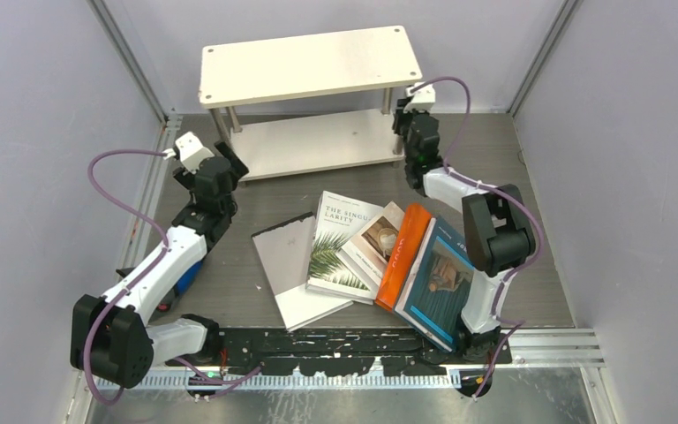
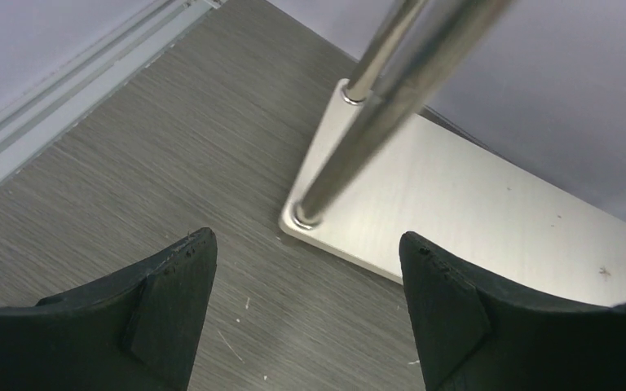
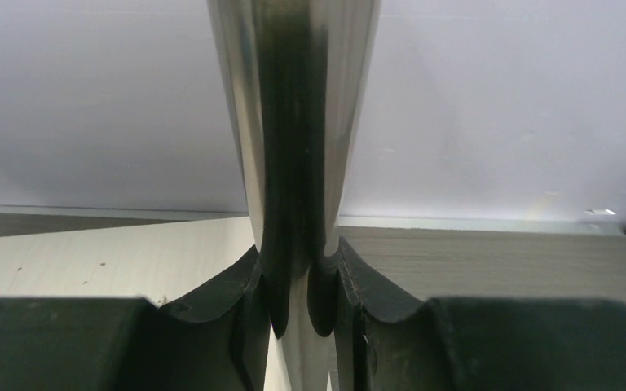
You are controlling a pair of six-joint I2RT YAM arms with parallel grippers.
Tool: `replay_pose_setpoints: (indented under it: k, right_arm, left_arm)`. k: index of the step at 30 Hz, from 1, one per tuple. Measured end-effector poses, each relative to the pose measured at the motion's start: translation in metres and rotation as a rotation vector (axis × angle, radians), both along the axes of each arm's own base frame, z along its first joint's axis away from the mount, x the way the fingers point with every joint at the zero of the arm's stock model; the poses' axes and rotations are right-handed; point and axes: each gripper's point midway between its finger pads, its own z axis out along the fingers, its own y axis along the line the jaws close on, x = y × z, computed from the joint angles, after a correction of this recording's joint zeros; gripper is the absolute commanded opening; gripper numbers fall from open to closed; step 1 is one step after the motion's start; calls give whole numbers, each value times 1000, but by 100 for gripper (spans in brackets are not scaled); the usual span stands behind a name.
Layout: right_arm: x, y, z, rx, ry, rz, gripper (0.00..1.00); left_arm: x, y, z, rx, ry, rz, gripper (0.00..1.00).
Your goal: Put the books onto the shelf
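Right wrist view: the right jaws pinched a leg (image 3: 293, 122) of the shelf (image 1: 309, 66) at frame centre; the left jaws stood spread near another leg (image 2: 350, 155), books (image 1: 340, 252) fanned on the table (image 1: 229, 300).

shelf (image 1: 309, 66): two pale boards on metal legs, at the far side of the table (image 1: 229, 291)
books: five, fanned and overlapping on the table: grey-white (image 1: 287, 278), palm-leaf (image 1: 340, 252), cup-photo (image 1: 375, 243), orange (image 1: 403, 256), teal (image 1: 441, 283)
left fingers (image 1: 235, 164): just beside the shelf's left end
right fingers (image 1: 400, 119): at the shelf's right front leg
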Motion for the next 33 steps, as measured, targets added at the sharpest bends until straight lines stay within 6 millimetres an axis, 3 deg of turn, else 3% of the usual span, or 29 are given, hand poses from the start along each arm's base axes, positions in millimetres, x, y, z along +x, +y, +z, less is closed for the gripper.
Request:
replay_pose_setpoints:
  k: [3, 8, 15, 22, 24, 28, 33]
  right_arm:
    - [-2, -37, -1, -2, 31, -67, 2]
    - [-7, -66, -2, -2, 62, -146, 2]
    - [-11, -86, -4, 5, 79, -229, 2]
    - [-19, -104, -4, 8, 115, -281, 3]
    - [-22, -109, -5, 8, 128, -299, 9]
    - [-27, -117, -6, 10, 150, -320, 34]
    - [-32, -119, -1, 42, 158, -316, 43]
  left_arm:
    - [0, -5, -4, -6, 15, -25, 81]
    - [-2, -20, -12, -13, 51, -98, 80]
    - [-10, -58, -20, 13, 116, -262, 80]
    - [-24, -98, -12, 51, 148, -433, 80]
    - [-29, -114, -8, 63, 151, -496, 80]
    - [-42, -144, 1, 86, 156, -618, 80]
    - [-62, -179, 11, 97, 159, -767, 80]
